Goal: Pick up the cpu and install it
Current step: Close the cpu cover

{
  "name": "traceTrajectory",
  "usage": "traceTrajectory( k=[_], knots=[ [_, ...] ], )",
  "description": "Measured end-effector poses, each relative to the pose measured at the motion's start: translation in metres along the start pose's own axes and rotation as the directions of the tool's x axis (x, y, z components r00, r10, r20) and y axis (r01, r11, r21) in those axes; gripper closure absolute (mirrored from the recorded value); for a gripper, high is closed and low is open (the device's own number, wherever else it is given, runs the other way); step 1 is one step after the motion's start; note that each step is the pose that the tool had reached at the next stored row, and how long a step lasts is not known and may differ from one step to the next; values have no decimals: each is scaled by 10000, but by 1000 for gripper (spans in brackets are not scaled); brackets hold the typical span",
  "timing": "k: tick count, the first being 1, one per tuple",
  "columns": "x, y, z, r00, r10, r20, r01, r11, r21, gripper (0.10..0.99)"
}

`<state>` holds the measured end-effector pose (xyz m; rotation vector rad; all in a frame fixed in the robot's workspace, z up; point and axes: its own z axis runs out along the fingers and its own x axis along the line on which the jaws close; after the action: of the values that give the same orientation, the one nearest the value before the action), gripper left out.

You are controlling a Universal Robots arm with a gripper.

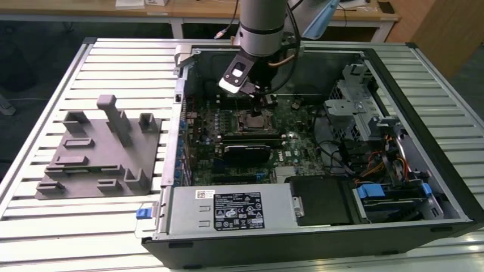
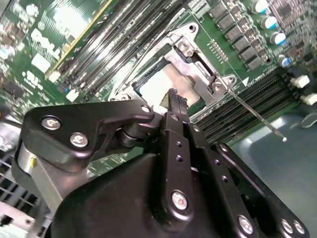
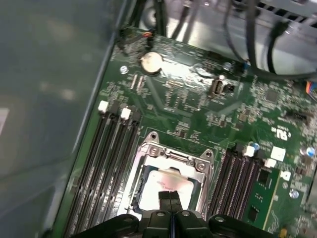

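- A silver metal power-supply box with a black label (image 1: pixel 226 211) sits at the near end of the black open computer case (image 1: pixel 302 249), on the camera's side of the socket in the exterior view.
- A grey moulded plastic tray (image 1: pixel 83 150) lies on the slatted aluminium surface (image 1: pixel 45 226). It is outside the case, well apart from the socket, on the exterior view's left.
- The green motherboard (image 1: pixel 298 150) lines the case floor and carries the dark square metal-framed socket (image 1: pixel 257 120) near its middle.
- The cpu (image 3: pixel 166 184) (image 2: pixel 158 82), a small flat square chip with a pale silvery top, lies inside the socket frame (image 3: pixel 173 153) (image 2: pixel 185 47).
- The black end effector (image 3: pixel 171 196) (image 2: pixel 174 96) hangs directly over the socket. Its two fingertips are pressed together with nothing between them, right above the cpu's top. I cannot tell whether they touch it.
- Long black memory slots (image 3: pixel 106 163) run just beside the socket on both flanks.
- A thin metal lever rod (image 2: pixel 257 116) juts out from one corner of the socket.
- A round silver coin battery (image 3: pixel 151 62) sits on the board beyond the socket.
- The white camera block (image 1: pixel 236 76) and the grey cylindrical arm (image 1: pixel 261 22) rise above the socket, towards the far end of the case.
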<state>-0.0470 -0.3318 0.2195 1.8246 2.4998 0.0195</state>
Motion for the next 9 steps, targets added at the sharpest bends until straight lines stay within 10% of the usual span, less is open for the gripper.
traceTrajectory(
  k=[9],
  knots=[
    [0,0,8,9866,-1629,-33,1628,9866,-43,980]
  ],
)
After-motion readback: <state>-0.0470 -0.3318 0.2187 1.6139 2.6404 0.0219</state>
